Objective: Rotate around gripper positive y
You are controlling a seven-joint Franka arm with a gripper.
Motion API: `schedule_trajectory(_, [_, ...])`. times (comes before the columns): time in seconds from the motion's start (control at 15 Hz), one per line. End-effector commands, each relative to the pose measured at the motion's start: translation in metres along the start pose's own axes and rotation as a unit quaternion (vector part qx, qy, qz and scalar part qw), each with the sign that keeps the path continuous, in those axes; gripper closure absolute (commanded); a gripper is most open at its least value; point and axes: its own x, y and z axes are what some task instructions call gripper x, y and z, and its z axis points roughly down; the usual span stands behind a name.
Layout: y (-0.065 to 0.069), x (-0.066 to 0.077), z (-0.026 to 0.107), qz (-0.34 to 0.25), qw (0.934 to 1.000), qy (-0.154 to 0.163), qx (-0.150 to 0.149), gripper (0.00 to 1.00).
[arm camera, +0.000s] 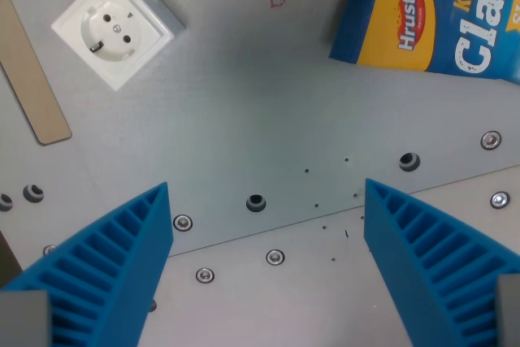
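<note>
The robot's hand [266, 270] is hanging wide open over a grey metal table [244, 111], its two blue ribbed fingers [106, 274] framing the bottom corners of the wrist view and holding nothing. Between the fingers, only bare plate is showing, crossed by a slanting seam lined with screws [275, 258] and small dark holes [256, 201].

Ahead of the hand and toward the wrist view's left, a white wall socket [114, 28] is lying flat on the table, turned at an angle, well clear of the fingers. Further to that side, a tan flat strip [31, 79] with a rounded end is resting on the surface, running off the left edge.

Ahead and toward the wrist view's right, a blue and yellow snack bag [439, 14], with the word "Hrusty" in a red badge, is lying partly out of frame. Neither finger is touching any of these things. A faint red mark [278, 2] is showing on the plate between the socket and the bag.
</note>
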Motion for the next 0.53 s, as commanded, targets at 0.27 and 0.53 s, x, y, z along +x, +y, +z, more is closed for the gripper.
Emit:
schedule_trajectory(0.27, [0.0002, -0.0004, -0.0025, 0.000, 0.9996, 0.029, 0.001, 0.00])
schedule_trajectory(0.53, [0.0002, -0.0004, -0.0025, 0.000, 0.9985, 0.056, 0.001, 0.00])
